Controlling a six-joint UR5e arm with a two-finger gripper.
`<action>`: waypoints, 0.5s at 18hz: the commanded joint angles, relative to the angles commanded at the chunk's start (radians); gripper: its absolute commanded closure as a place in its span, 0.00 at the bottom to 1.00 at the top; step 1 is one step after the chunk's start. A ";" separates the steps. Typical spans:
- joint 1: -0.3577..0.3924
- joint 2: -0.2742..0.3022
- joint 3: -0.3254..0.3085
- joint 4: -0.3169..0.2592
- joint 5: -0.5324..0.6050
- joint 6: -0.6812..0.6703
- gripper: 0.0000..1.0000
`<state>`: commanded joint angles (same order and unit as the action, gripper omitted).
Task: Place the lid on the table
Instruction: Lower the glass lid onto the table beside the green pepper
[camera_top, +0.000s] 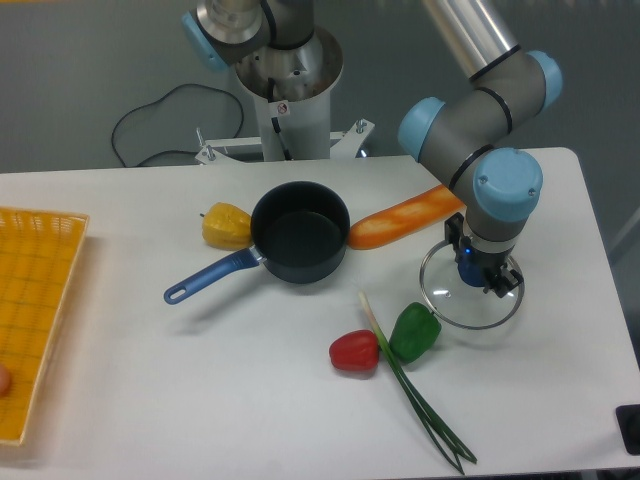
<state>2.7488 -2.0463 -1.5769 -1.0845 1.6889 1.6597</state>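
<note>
Three peppers — one saucepan, one lid, one tray.
</note>
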 joint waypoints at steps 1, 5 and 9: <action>0.005 0.000 0.000 0.000 0.000 0.009 0.41; 0.025 -0.008 0.003 0.002 0.000 0.043 0.41; 0.029 -0.024 0.002 0.021 0.000 0.048 0.41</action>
<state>2.7780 -2.0708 -1.5754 -1.0632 1.6889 1.7073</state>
